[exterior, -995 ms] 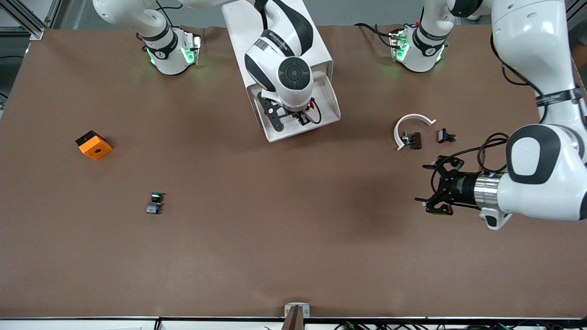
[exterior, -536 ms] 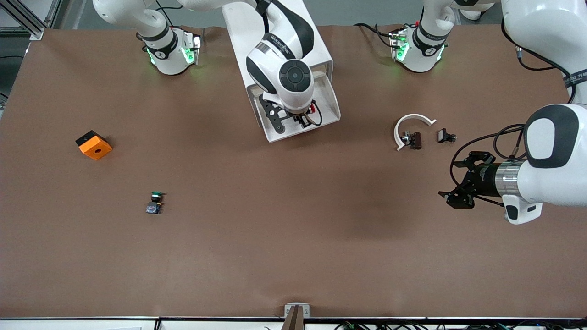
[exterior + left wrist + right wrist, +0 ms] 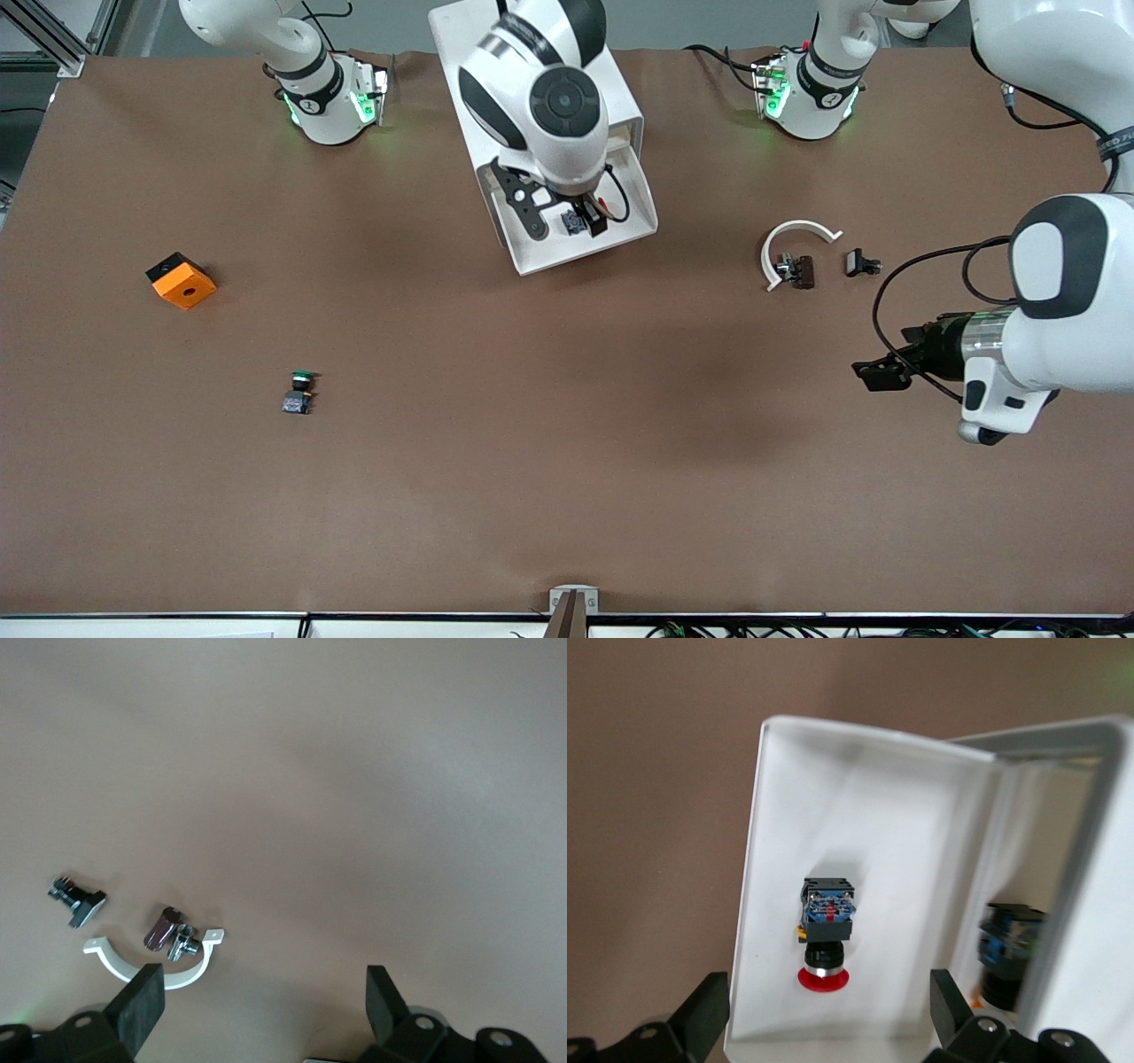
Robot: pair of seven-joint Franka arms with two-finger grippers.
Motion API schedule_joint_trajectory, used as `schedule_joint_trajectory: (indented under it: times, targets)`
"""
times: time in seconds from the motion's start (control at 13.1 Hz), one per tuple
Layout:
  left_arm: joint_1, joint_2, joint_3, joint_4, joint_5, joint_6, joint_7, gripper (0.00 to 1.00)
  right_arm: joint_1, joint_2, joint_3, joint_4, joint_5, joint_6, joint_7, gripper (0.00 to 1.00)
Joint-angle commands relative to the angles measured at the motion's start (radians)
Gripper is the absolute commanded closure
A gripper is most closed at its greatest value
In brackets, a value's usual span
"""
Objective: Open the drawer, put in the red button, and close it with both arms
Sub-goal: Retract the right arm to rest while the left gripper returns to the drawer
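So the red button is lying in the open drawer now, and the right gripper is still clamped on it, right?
Not quite. The red button does lie in the open drawer, but the right gripper is not clamped on it: the right wrist view shows its fingers spread wide, clear of the button on either side.

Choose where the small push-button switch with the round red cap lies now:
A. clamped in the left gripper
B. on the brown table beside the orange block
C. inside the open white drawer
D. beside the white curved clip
C: the red-capped push-button switch lies on the floor of the open white drawer, with the right gripper open above it.
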Motion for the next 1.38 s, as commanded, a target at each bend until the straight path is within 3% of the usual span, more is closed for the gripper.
schedule_joint_trajectory:
  times: [0.0, 0.15, 0.46, 0.84, 1.0, 1.3]
  targets:
    - [-0.098, -0.041, 0.001, -0.116, 0.067, 0.1, 0.017, 0.0, -0.058, -0.038, 0.001, 0.086, 0.023, -0.131, 0.001, 0.0]
    - [-0.181, -0.044, 0.001, -0.17, 0.108, 0.147, 0.019, 0.0, -0.117, -0.092, 0.003, 0.098, 0.023, -0.191, -0.031, 0.0]
    - [-0.302, -0.047, -0.008, -0.256, 0.105, 0.234, -0.007, 0.0, -0.235, -0.237, 0.001, 0.084, 0.011, -0.331, -0.296, 0.0]
    - [-0.483, -0.075, -0.016, -0.394, 0.082, 0.4, -0.211, 0.0, -0.502, -0.466, 0.001, -0.15, 0.008, -0.355, -0.817, 0.0]
    - [-0.56, -0.073, -0.014, -0.412, 0.084, 0.432, -0.297, 0.0, -0.631, -0.503, 0.001, -0.219, -0.018, -0.352, -1.058, 0.0]
    - [-0.652, -0.06, -0.052, -0.417, 0.078, 0.466, -0.42, 0.0, -0.784, -0.511, 0.001, -0.282, -0.113, -0.28, -1.43, 0.0]
